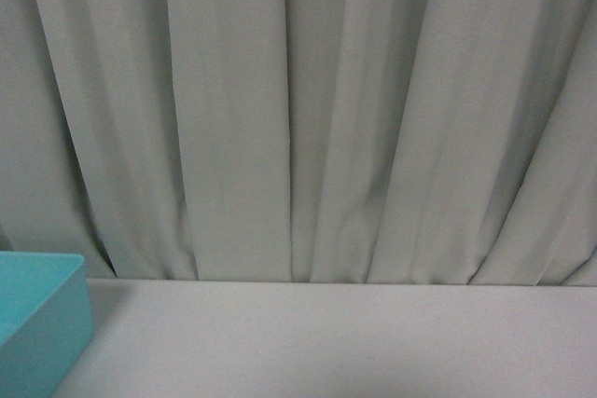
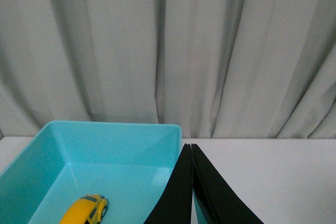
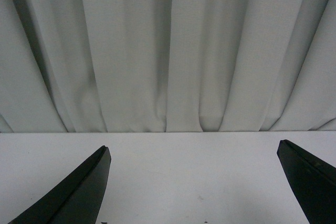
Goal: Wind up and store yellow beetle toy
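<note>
So the yellow beetle toy [image 2: 85, 210] is sitting on the floor of the teal bin [image 2: 105, 140], near the wall closest to the left wrist camera, and nothing is touching it. The left gripper [image 2: 191, 153] has its fingers pressed flat together, with nothing between them, hovering just over the bin's right-hand rim. The right gripper [image 3: 193, 153] has its fingers spread wide over bare white table [image 3: 189, 171], well away from the bin. Going by how things lie, I'd say the storing part looks done and what's left is just pulling the arms clear. If that's the step, the trick is to lift the left arm straight up before swinging it sideways, because those closed fingers are right by the bin's edge and a sideways drag could catch the rim and shove the whole bin. Only the front half or so of the car shows in the left wrist view, so I can't tell if it's sitting level on its wheels. The front view only catches a corner of the bin and the grey curtain [image 1: 298, 109].
</note>
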You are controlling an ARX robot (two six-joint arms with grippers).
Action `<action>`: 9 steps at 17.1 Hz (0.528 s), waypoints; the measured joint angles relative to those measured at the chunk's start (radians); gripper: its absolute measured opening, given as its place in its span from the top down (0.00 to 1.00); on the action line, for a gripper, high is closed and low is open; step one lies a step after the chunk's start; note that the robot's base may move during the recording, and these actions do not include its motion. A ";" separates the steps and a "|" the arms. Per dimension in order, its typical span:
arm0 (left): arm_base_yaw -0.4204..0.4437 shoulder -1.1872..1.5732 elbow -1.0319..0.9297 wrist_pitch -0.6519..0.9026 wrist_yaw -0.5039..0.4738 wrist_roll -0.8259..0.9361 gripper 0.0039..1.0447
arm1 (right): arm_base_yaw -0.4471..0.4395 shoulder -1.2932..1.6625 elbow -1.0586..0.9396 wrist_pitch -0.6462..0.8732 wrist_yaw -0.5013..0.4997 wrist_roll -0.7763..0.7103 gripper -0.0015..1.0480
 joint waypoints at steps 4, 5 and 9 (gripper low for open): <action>0.000 -0.154 0.001 -0.199 0.000 0.000 0.99 | 0.000 0.000 0.000 0.000 0.000 0.000 0.06; 0.000 -0.239 0.000 -0.269 0.000 -0.001 0.99 | 0.000 0.000 0.000 0.000 0.000 0.000 0.06; -0.001 -0.255 0.000 -0.265 0.000 0.000 0.99 | 0.000 0.000 0.000 0.001 0.000 0.000 0.06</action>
